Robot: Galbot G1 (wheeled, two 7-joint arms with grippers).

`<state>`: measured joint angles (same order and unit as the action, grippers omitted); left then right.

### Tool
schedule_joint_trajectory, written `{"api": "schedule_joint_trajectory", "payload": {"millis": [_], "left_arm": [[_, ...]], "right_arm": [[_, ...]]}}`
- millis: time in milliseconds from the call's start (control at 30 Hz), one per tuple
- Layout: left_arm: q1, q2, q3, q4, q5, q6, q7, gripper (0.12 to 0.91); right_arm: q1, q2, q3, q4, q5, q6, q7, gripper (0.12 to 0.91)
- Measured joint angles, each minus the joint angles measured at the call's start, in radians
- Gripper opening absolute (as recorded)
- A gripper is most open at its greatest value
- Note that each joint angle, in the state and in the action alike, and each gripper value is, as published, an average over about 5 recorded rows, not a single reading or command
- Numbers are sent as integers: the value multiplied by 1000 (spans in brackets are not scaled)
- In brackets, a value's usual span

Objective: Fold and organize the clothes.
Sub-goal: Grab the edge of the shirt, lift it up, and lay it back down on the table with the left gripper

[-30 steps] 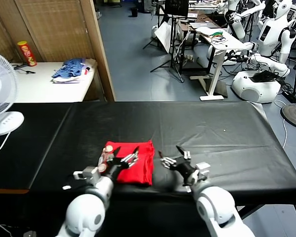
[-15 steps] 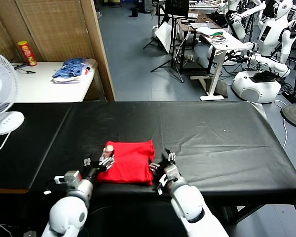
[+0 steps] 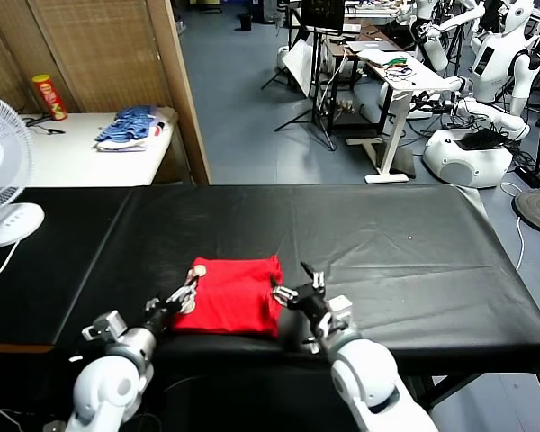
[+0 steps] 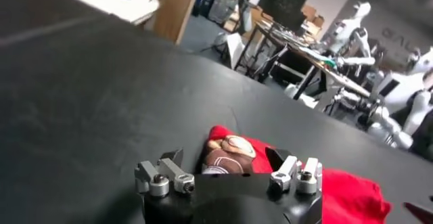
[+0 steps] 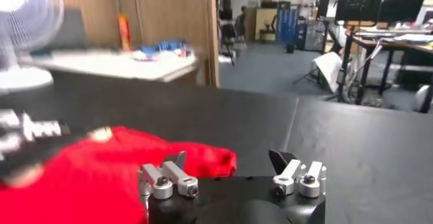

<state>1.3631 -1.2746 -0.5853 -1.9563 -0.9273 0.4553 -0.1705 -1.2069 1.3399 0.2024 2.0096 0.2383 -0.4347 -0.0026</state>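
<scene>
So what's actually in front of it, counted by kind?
Red T-shirt, folded on the black table: 1
White fan: 1
Blue striped clothes pile: 1
Red can: 1
Total: 4

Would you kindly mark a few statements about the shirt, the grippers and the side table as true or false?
1. The red T-shirt lies folded on the black table. True.
2. The left gripper is clamped on the shirt. False: it is open at the shirt's left edge.
3. The right gripper is open beside the shirt's right edge. True.
4. The blue striped clothes sit on the black table. False: they lie on the white side table.
</scene>
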Motion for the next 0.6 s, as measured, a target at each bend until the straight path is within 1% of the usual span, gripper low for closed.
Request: {"api": "schedule_joint_trajectory", "payload": {"millis": [67, 133, 233, 300, 367, 400, 500, 533, 600], "left_arm": [[-3, 0, -8, 10, -62, 12, -9, 775], [-5, -1, -16, 19, -118, 26, -14, 709], [-5, -1, -22, 27, -177, 48, -14, 549], [-5, -3, -23, 30, -196, 54, -14, 440], [-6, -5, -23, 32, -205, 54, -15, 358], [-6, -6, -22, 32, -206, 53, -16, 303], [-7, -7, -20, 29, -192, 44, -20, 185], [-7, -7, -19, 26, -180, 38, -20, 160], [-7, -5, -14, 18, -135, 23, -15, 145]], "right_arm": [[-10, -3, 10, 20, 10, 1, 0, 798], [-17, -4, 17, 35, 17, 1, 0, 798], [-25, -3, 22, 51, 22, 1, 0, 798], [-29, -3, 25, 60, 24, 1, 1, 798], [-32, -2, 28, 67, 25, 1, 2, 798], [-34, -2, 29, 69, 25, 1, 3, 798], [-39, 2, 35, 74, 23, 1, 6, 798], [-42, 3, 37, 76, 18, 1, 7, 798], [-48, 8, 42, 81, -2, 0, 12, 798]]}}
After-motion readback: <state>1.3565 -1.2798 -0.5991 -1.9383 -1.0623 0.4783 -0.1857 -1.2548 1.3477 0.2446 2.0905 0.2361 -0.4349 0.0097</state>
